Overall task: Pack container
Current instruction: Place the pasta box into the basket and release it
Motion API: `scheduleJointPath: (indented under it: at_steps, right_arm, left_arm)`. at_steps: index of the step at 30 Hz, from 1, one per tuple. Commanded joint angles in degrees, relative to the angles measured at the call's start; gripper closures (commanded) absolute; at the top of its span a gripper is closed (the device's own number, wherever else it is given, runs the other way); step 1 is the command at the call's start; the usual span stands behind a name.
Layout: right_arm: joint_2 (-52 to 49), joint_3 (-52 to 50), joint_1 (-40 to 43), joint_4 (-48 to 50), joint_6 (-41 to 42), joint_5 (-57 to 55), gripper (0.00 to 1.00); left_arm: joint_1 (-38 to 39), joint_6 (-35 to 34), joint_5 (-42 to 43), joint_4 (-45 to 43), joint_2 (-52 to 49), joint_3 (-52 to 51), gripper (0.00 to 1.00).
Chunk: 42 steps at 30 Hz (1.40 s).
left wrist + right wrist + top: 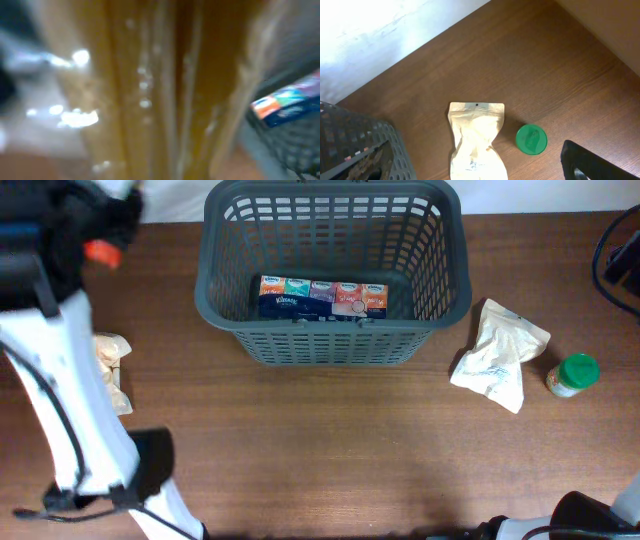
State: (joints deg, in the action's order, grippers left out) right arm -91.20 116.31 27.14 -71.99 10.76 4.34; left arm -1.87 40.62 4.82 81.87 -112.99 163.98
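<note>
The dark grey slotted basket (335, 345) stands at the back centre, with a flat Kleenex pack (322, 297) lying in it. A clear packet of tan food (112, 365) lies on the table at the left, partly under my left arm (55, 370). Another packet, held in my left gripper, fills the blurred left wrist view (150, 90), very close to the camera, and my left fingers are hidden. The basket wall (295, 145) shows to its right. A cream pouch (500, 355) and a green-lidded jar (574, 375) lie at the right. In the right wrist view, both right gripper fingers are high above the pouch (476, 140) and the jar (531, 139).
The right arm's base (590, 520) sits at the front right corner. Black cables (620, 255) hang at the far right edge. A pale wall runs behind the table. The basket corner (365, 150) shows at the lower left of the right wrist view.
</note>
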Motion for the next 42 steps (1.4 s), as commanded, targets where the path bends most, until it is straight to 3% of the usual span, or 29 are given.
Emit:
scheduleJointPath:
  at_steps: [1, 4, 7, 14, 17, 29, 30, 31, 32, 35, 39, 42]
  right_arm:
    - [-0.13, 0.37, 0.31, 0.13, 0.46, -0.52, 0.01]
    - [-0.13, 0.37, 0.31, 0.13, 0.46, -0.52, 0.01]
    - [-0.13, 0.37, 0.31, 0.13, 0.46, -0.52, 0.01]
    - [-0.13, 0.37, 0.31, 0.13, 0.46, -0.52, 0.01]
    - [-0.13, 0.37, 0.31, 0.13, 0.46, -0.52, 0.01]
    - [-0.13, 0.37, 0.31, 0.13, 0.46, -0.52, 0.01]
    - [-0.13, 0.37, 0.31, 0.13, 0.46, -0.52, 0.01]
    - [-0.13, 0.37, 0.31, 0.13, 0.46, -0.52, 0.01]
    - [-0.13, 0.37, 0.31, 0.13, 0.46, -0.52, 0.01]
    - [-0.13, 0.37, 0.31, 0.13, 0.46, -0.52, 0.01]
    - [-0.13, 0.37, 0.31, 0.13, 0.46, -0.52, 0.01]
    - [-0.13, 0.37, 0.31, 0.13, 0.46, -0.52, 0.01]
  left_arm:
    - [8.94, 22.73, 2.05, -0.76, 2.05, 1.11, 0.98]
    - [15.76, 30.16, 2.05, -0.66, 0.90, 0.46, 0.98]
    - [20.50, 32.35, 2.08, -0.66, -1.66, -0.85, 0.98]
    - [25.22, 32.20, 1.42, -1.33, -14.03, -6.97, 0.98]
    - [25.66, 27.04, -0.33, -0.92, -19.26, -7.63, 0.98]
    - [28.26, 24.28, 0.37, 14.84, -28.37, -7.63, 0.98]
    - [28.35, 22.05, 0.33, 14.84, -28.57, -7.63, 0.94]
    - [28.37, 20.44, 0.35, 14.82, -28.74, -7.63, 0.73]
    - [28.35, 18.93, 0.24, 14.84, -28.76, -7.63, 0.63]
    - [28.35, 13.73, -3.28, 14.60, -28.06, -7.45, 0.41]
    - [27.30, 5.84, -7.80, 12.15, -23.10, -7.45, 0.24]
    - [25.55, 1.79, -7.67, 9.88, -17.20, -7.45, 0.24]
